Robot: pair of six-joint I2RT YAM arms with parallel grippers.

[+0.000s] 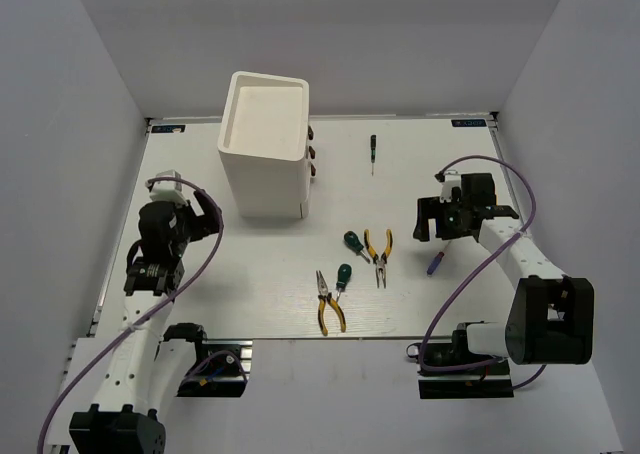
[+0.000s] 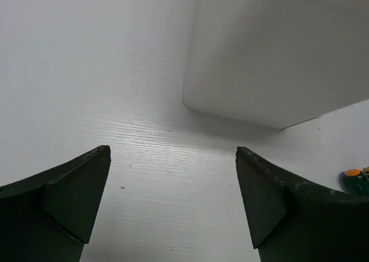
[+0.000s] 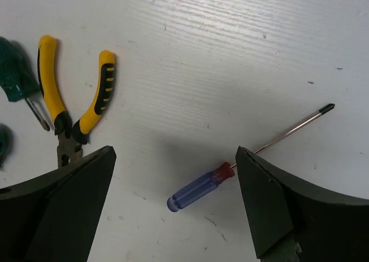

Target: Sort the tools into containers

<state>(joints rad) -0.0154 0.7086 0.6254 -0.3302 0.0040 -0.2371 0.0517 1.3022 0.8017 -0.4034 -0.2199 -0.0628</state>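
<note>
The white cabinet (image 1: 265, 144) stands at the back left, its dark drawer knobs (image 1: 313, 154) facing right. A slim dark screwdriver (image 1: 372, 152) lies behind the other tools. Two yellow-handled pliers (image 1: 380, 254) (image 1: 328, 302) and two green screwdrivers (image 1: 354, 244) (image 1: 343, 274) lie mid-table. The purple-handled screwdriver (image 1: 436, 263) lies on the table below my right gripper (image 1: 435, 229). In the right wrist view the right gripper (image 3: 176, 151) is open, above and astride that screwdriver (image 3: 199, 188). My left gripper (image 1: 208, 214) is open and empty, left of the cabinet (image 2: 277, 54).
White walls enclose the table on three sides. In the right wrist view one pair of pliers (image 3: 75, 106) and a green screwdriver (image 3: 14, 86) lie to the left of the fingers. A green screwdriver (image 2: 356, 180) shows at the right edge of the left wrist view.
</note>
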